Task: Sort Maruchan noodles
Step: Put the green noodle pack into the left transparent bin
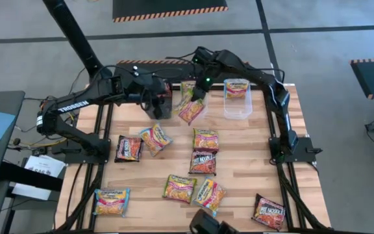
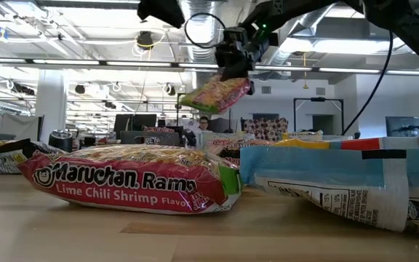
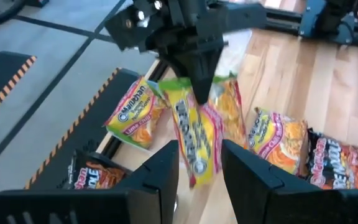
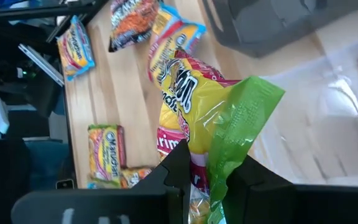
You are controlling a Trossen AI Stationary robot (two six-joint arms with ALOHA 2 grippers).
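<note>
My right gripper [image 1: 199, 94] is shut on a yellow, pink and green Maruchan noodle packet [image 1: 191, 111] in the air near the table's far edge, between a black tub [image 1: 163, 107] and a clear tub [image 1: 237, 106]. The low view shows the held packet [image 2: 217, 94] well above the table. My left gripper [image 3: 201, 171] stands open just left of it, over the black tub, with nothing between its fingers. Several other noodle packets lie flat on the wooden table [image 1: 239, 175], among them a dark one [image 1: 128, 148] and an orange one [image 1: 206, 140]. My right gripper pinches the packet's green end seam [image 4: 232, 140] between its two fingers. The fingers come slanting down from the table's far right. The packet hangs tilted below them [image 3: 197, 140], lifted clear of the table and the tubs.
One packet [image 1: 237, 87] lies in the clear tub. Another packet [image 1: 187, 86] lies at the far edge behind the held one. Packets [image 1: 112, 201] [image 1: 269, 211] sit near the front corners. Bare wood lies at the middle right. In the low view, big packets [image 2: 129, 178] fill the foreground.
</note>
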